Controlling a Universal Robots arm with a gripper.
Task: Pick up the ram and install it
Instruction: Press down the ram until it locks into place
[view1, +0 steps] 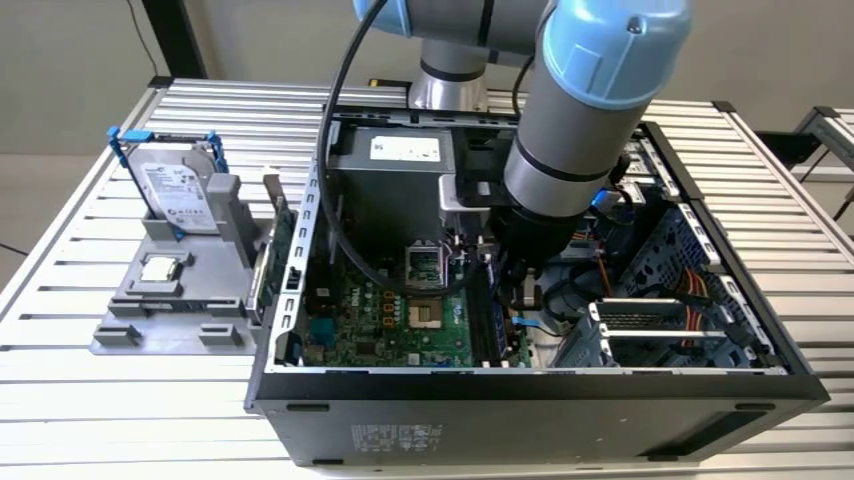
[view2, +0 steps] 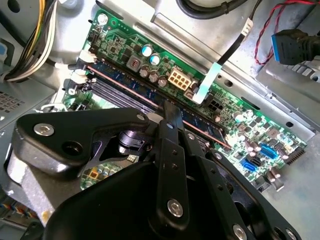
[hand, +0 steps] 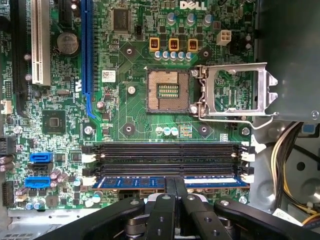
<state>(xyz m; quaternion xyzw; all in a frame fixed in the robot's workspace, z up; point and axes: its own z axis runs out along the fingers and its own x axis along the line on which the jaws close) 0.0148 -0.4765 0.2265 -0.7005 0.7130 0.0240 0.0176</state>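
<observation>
Ribbed silver aluminium-slat table spans most of the exterior view, w/ even, soft light. Behind it: plain beige wall & a dark vertical post. Second slatted metal table sits at the exterior view's right edge.

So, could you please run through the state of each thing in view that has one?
ram: lying along the memory slot nearest the gripper, between the fingers
gripper: shut on the ram
other memory slots: empty
CPU socket: empty, its retention frame swung open
computer case: side panel off, motherboard exposed
hard drive: standing upright in the grey holder outside the case
</observation>
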